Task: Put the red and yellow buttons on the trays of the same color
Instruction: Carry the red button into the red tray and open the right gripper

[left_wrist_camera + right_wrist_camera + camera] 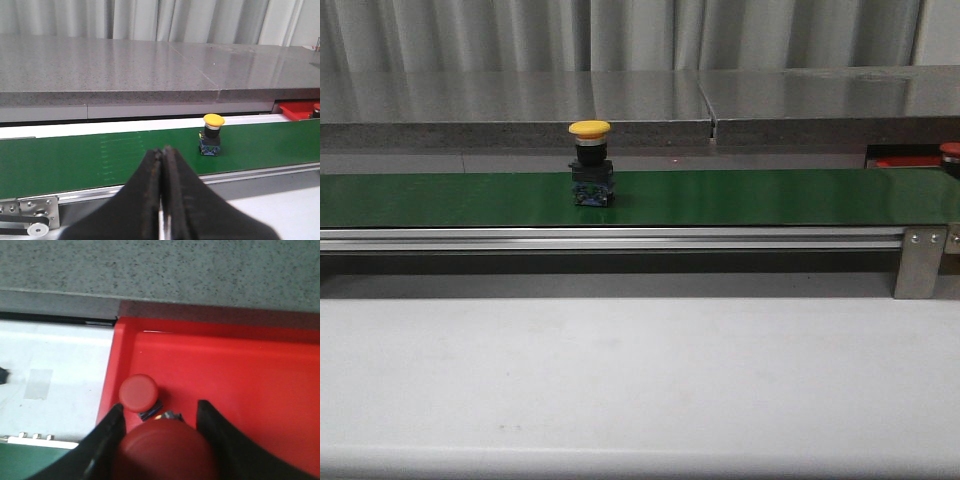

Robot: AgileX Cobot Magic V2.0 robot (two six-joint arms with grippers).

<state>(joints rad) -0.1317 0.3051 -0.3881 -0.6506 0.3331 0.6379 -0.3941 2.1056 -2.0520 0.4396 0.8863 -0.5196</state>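
A yellow button (589,129) on a dark base stands upright on the green belt (770,197), left of centre. It also shows ahead and to the right of my left gripper (162,150), as the yellow button (213,120). That gripper is shut and empty, held well back in front of the belt. My right gripper (160,407) hangs over the red tray (250,380), shut on a red button (165,452) whose cap fills the space between its fingers. A second red button (138,392) stands in the tray near its corner. No yellow tray is in view.
The red tray (905,160) with a red button (950,150) on it peeks in at the belt's far right end. A grey stone counter (620,100) runs behind the belt. A metal bracket (920,262) closes the rail at the right. White tabletop (620,380) lies in front.
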